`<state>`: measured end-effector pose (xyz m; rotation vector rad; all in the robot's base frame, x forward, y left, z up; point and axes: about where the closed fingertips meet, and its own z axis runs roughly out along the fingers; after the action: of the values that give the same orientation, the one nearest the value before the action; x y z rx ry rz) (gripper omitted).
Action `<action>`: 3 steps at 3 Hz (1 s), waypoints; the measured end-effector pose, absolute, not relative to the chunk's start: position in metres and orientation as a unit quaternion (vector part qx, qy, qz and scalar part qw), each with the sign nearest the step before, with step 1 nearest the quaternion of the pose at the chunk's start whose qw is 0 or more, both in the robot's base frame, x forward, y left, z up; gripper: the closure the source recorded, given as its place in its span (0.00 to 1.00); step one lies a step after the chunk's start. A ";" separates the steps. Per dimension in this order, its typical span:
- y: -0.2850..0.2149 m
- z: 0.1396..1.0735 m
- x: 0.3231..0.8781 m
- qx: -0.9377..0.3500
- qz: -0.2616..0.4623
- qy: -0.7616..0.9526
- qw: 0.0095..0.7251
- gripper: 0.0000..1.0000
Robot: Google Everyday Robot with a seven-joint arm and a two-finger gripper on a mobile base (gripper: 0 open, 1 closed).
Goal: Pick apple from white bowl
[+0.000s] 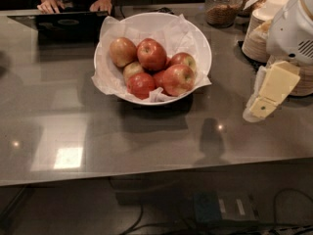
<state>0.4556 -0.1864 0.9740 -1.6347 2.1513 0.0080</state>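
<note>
Grey counter (146, 141) in a dim kitchen: the gripper (270, 91) hangs over its right end, holding nothing that shows, and it is open. Nothing is picked yet. The apple (178, 80) sits in the white bowl (203, 48), well to the gripper's left. Bare counter lies between them, and stacked plates (259, 38) crowd just behind the gripper.

White rounded arm (293, 28); pale-yellow blocky hand (259, 109) at right edge.
</note>
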 end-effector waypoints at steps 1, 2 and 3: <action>-0.155 0.969 0.472 -0.599 0.039 0.754 0.266 0.00; -0.126 0.970 0.489 -0.618 0.064 0.723 0.302 0.00; -0.125 0.970 0.489 -0.619 0.065 0.721 0.304 0.00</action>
<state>0.4895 -0.1246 0.9701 -1.6396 1.9110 0.1733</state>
